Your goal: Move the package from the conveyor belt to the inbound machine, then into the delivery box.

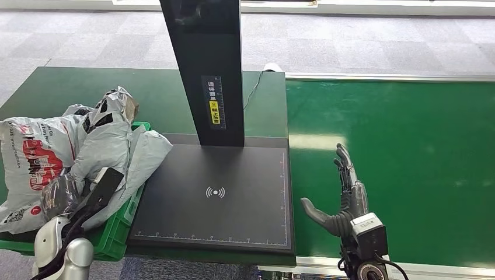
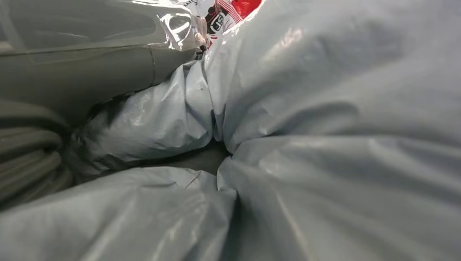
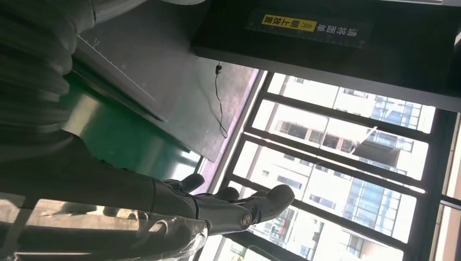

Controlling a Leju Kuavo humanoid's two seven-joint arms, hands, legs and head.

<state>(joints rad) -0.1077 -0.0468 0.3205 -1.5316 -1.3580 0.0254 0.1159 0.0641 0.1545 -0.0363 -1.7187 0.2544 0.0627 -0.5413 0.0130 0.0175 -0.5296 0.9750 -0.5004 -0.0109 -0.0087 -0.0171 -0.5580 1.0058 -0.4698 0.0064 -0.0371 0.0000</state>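
Grey plastic packages [image 1: 111,146] are piled in the green delivery box [image 1: 119,224] at the left, beside the black inbound machine plate [image 1: 216,198]. My left arm [image 1: 99,189] reaches into that pile, and its hand is buried among the bags. In the left wrist view, crumpled grey package film [image 2: 304,109] presses close around my left hand [image 2: 27,157], hiding the fingers. My right hand [image 1: 344,192] hovers over the green conveyor belt [image 1: 408,146], just right of the plate, fingers [image 3: 234,209] spread and holding nothing.
A white package with red print [image 1: 35,154] lies at the far left of the pile. The machine's black post [image 1: 204,70] rises behind the plate, with a thin cable [image 1: 252,90] running off to its right. Grey tiled floor [image 1: 362,41] lies beyond the table.
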